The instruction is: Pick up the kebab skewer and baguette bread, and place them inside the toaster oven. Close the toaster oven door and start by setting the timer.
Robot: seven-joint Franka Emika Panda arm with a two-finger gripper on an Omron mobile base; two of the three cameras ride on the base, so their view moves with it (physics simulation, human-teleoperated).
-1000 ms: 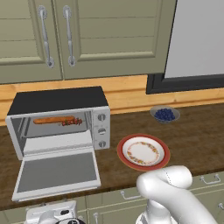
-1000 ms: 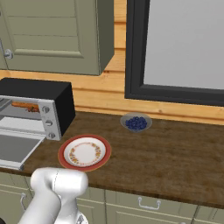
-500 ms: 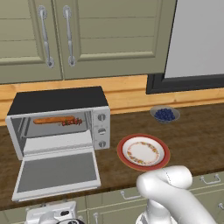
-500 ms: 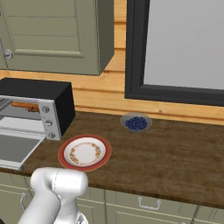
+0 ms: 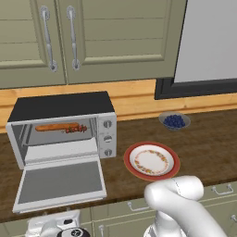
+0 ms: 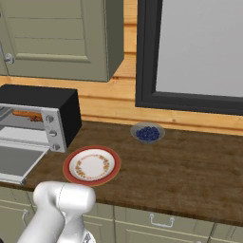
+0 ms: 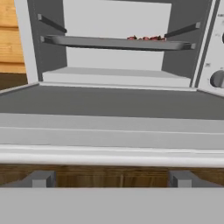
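The door [image 7: 112,127] lies dropped flat across the hand view's middle, its handle bar [image 7: 112,155] running left to right just above the spread, empty gripper [image 7: 112,179]. Baguette [image 5: 56,127] and skewer [image 5: 76,129] already sit inside the oven [image 5: 62,129], at the frame's left.

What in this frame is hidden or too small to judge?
- Gripper: hand view cuts both fingers at the bottom edge.
- Baguette bread: in hand view, the tray rim hides it.
- Toaster oven knob settings: too small in base views.
- Toaster oven door: cropped left in right base view.
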